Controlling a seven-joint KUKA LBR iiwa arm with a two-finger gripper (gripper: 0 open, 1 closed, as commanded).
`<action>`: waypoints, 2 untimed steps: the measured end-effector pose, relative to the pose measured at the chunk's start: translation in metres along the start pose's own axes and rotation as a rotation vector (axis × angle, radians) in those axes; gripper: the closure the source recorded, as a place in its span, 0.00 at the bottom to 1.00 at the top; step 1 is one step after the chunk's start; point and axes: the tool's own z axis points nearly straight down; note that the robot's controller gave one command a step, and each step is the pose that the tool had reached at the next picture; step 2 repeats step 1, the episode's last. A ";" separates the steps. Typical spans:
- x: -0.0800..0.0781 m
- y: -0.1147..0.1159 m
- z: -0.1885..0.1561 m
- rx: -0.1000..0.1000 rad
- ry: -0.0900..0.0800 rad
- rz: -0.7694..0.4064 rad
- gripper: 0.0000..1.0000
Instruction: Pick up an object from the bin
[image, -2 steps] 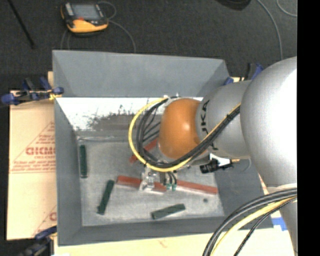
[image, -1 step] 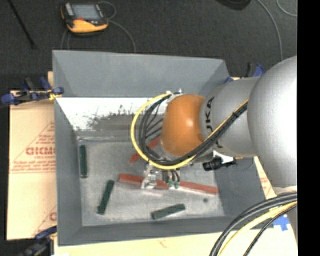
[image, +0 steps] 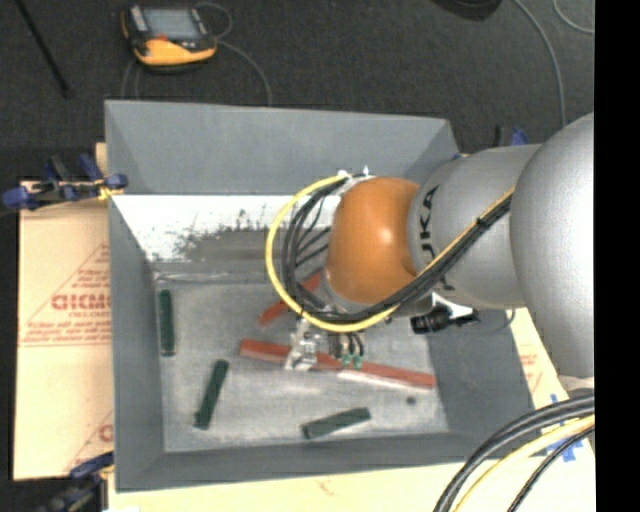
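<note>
Gripper down on the long red bar, mid-bin.

I see the gripper (image: 322, 352) low over the middle of a long red bar (image: 398, 376) lying across the bin (image: 130, 330) floor, a bit right of centre. I can't tell if it's open or closed, or if it has the bar. The second red bar (image: 274, 313) is just behind, partly under the orange wrist cover (image: 370, 240). Clear of the gripper: left green bar (image: 165, 322) along the left wall, tilted green bar (image: 211, 393) front-left, front green bar (image: 337, 423) near the front wall.

The grey metal bin (image: 132, 330) looks matt and scuffed, the arm's orange cover (image: 368, 240) smooth and glossy.
</note>
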 end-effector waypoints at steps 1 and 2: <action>-0.001 0.000 -0.011 -0.001 -0.005 0.000 1.00; -0.001 0.000 -0.011 -0.001 -0.005 0.000 1.00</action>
